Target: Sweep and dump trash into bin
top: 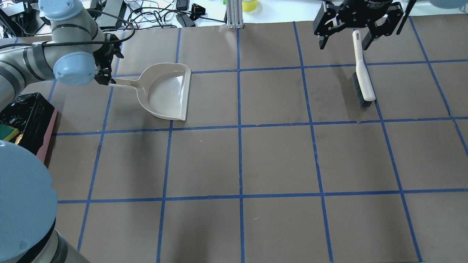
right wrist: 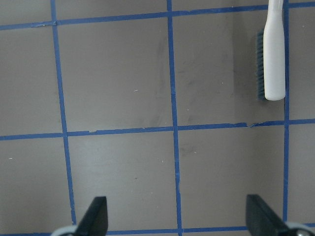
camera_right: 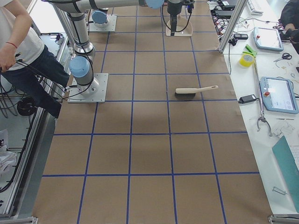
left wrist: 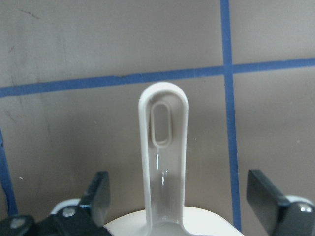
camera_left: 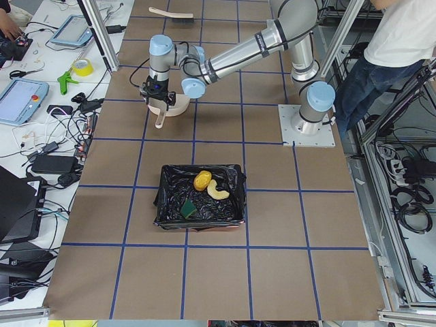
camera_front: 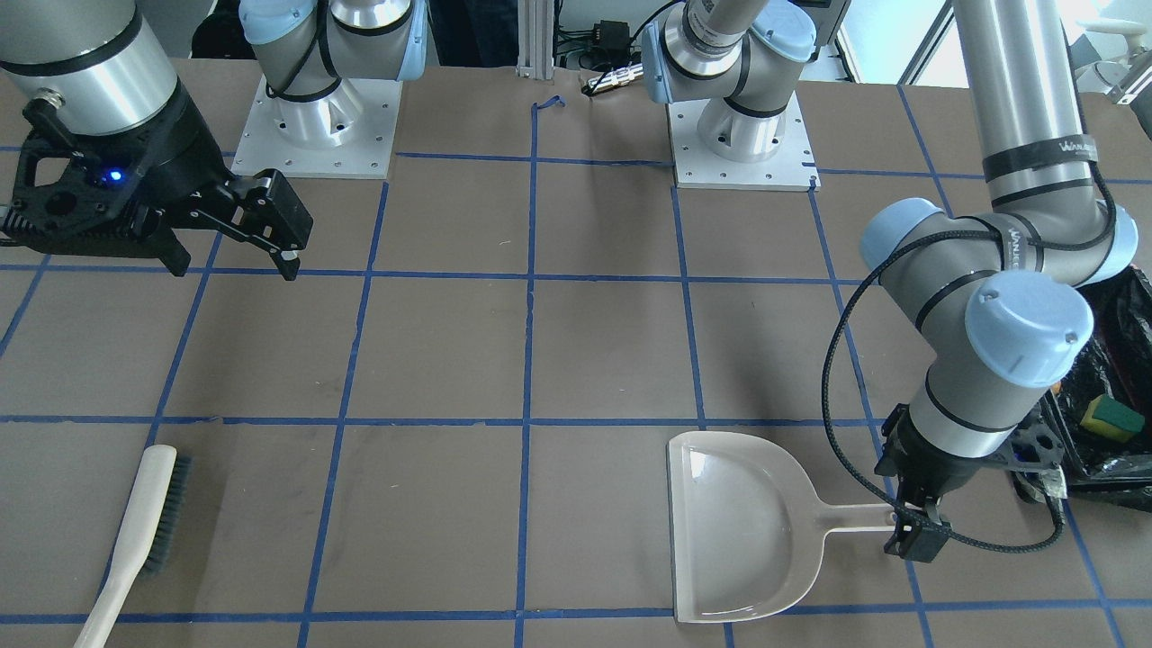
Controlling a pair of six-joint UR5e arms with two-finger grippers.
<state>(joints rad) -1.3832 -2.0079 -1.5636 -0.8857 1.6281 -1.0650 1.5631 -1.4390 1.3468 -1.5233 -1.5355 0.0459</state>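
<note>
Beige dustpan (top: pixel 164 93) lies near the bin (top: pixel 46 137), left tool (left wrist: pixel 180 192) spread astride its handle (left wrist: pixel 163 147), right tool (right wrist: pixel 177 209) spread above the table (top: pixel 278 157).

Cut by the front view's right edge and screened by the grey left arm (camera_front: pixel 1008 342): rectangular pink bin lined with glossy black plastic (camera_front: pixel 1129 360), just past the handle of the beige plastic dustpan (camera_front: pixel 747 531). Inside, a green-and-yellow sponge wedge (camera_front: pixel 1112 417), a yellow roundish item and a pale curved one visible. On the left wrist camera, dustpan scoop lost below the bottom edge.

Brown-covered table (top: pixel 278 160) under a blue tape (top: pixel 240 160) grid, white side bench (camera_right: pixel 273 65) with tablets (camera_right: pixel 279 94) alongside.
</note>
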